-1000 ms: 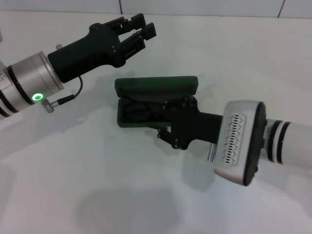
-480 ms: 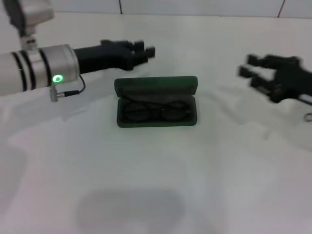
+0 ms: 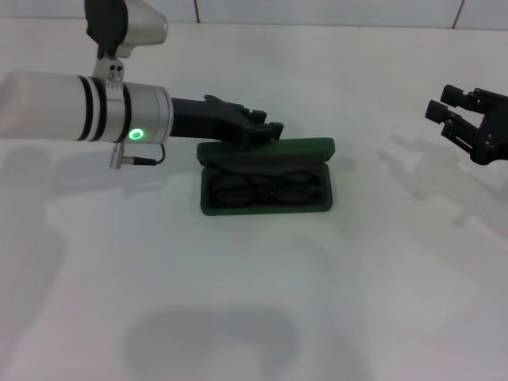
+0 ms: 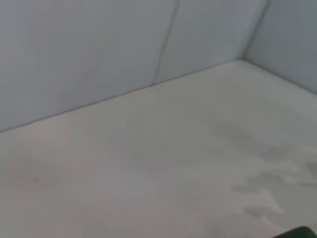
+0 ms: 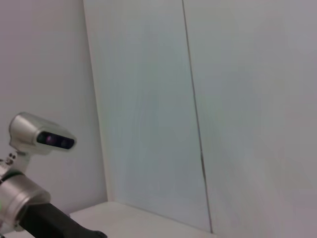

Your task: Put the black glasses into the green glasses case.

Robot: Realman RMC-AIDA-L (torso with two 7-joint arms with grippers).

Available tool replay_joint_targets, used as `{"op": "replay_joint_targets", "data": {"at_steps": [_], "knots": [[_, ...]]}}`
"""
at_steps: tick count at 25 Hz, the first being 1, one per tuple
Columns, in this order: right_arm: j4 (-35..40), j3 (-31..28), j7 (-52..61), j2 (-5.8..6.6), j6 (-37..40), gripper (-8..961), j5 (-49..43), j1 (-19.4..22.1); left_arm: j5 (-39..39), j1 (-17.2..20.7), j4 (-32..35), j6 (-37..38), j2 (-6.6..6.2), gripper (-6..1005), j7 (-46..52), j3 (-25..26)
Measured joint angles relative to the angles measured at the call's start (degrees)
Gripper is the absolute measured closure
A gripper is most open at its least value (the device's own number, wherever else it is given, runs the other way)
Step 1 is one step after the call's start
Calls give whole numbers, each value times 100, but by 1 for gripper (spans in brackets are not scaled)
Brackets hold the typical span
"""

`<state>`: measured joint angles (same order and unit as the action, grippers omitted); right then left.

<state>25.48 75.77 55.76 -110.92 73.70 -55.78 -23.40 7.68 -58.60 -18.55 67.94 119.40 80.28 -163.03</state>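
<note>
1. Left claw [image 3: 258, 131] reaches in from the robot's left, its arm stretched almost level over the counter [image 3: 254, 302], wrist ring lit green. Its dark fingertips sit at the rear edge of the green glasses case [image 3: 266, 189], on or just over the raised lid; whether they are parted or closed cannot be told, and nothing shows held in them.
2. Green glasses case lies open near the middle of the counter, lid tipped up along its far side, tray facing up.
3. Black glasses [image 3: 266, 189] lie inside the tray, folded flat, both rounded lenses side by side along the case's length.
4. Right claw [image 3: 468, 123] hangs at the robot's right, well apart from the case, fingers partly open and gripping nothing; only the claw and a bit of wrist show.
5. Left arm's silver wrist housing [image 5: 16, 187] shows in the right wrist view against a pale wall [image 5: 198, 99].
</note>
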Motion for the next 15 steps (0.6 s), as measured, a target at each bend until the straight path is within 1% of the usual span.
{"op": "replay_joint_targets", "data": {"at_steps": [2, 4, 10, 13, 15], "knots": [[-5, -12, -4, 4, -72, 574, -23, 1, -10, 28, 26, 65, -2, 593, -163, 0], [-7, -17, -53, -5, -144, 568, -32, 2, 30, 157, 63, 148, 11, 593, -541, 3], [18, -21, -135, -25, -327, 553, -38, -32, 237, 650, 569, 127, 28, 593, -1820, 11], [50, 4, -136, -24, -266, 545, -106, -50, 651, 832, 614, 331, 25, 594, -2198, 18], [111, 7, -135, -24, -44, 540, -297, -63, 1274, 1015, 601, 939, -5, 594, -2569, 17]]}}
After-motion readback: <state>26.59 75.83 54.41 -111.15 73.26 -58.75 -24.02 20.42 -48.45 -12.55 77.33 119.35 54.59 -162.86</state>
